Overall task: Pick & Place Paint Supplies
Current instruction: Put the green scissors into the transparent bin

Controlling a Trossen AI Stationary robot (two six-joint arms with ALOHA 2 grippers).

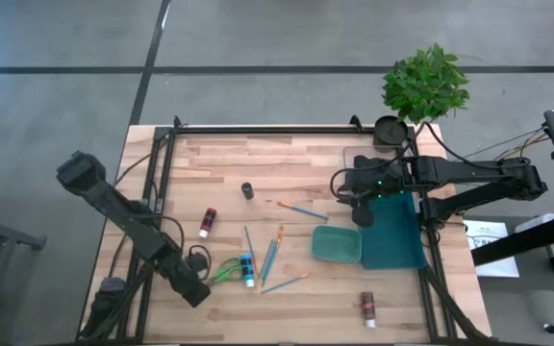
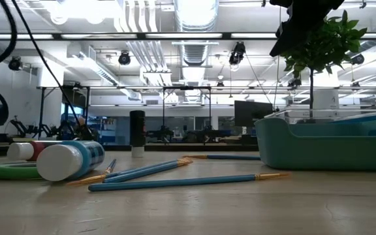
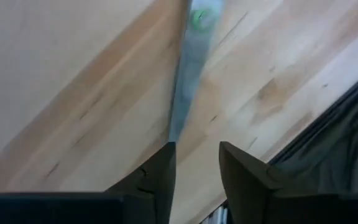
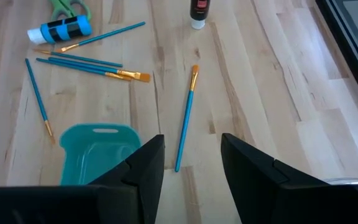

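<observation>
Several blue-handled paintbrushes [image 1: 269,258] lie flat on the wooden table [image 1: 296,163], next to a blue paint tube [image 1: 247,270] lying on its side. A dark red tube [image 1: 207,222] and a brown tube [image 1: 367,308] lie farther off. The teal palette [image 1: 337,244] rests beside a dark teal bin [image 1: 392,234]. Green-handled scissors [image 1: 224,270] lie near the front left. My left gripper [image 1: 200,291] hangs low just beyond their blades, open, with the blade [image 3: 185,81] running up to one fingertip. My right gripper [image 1: 362,216] hovers open beyond the palette. My left gripper slants down over the table at the tip of the scissors' blade [image 3: 174,134], which ends beside one finger [image 3: 163,165]. Nothing lies between the fingers. Whether that finger touches the blade I cannot tell.
A small black cylinder [image 1: 247,190] stands upright mid-table. A potted plant [image 1: 423,85] stands at the far right corner. A black frame [image 1: 162,183] runs along the left and far edges. Bare wood lies at the far left and along the near edge.
</observation>
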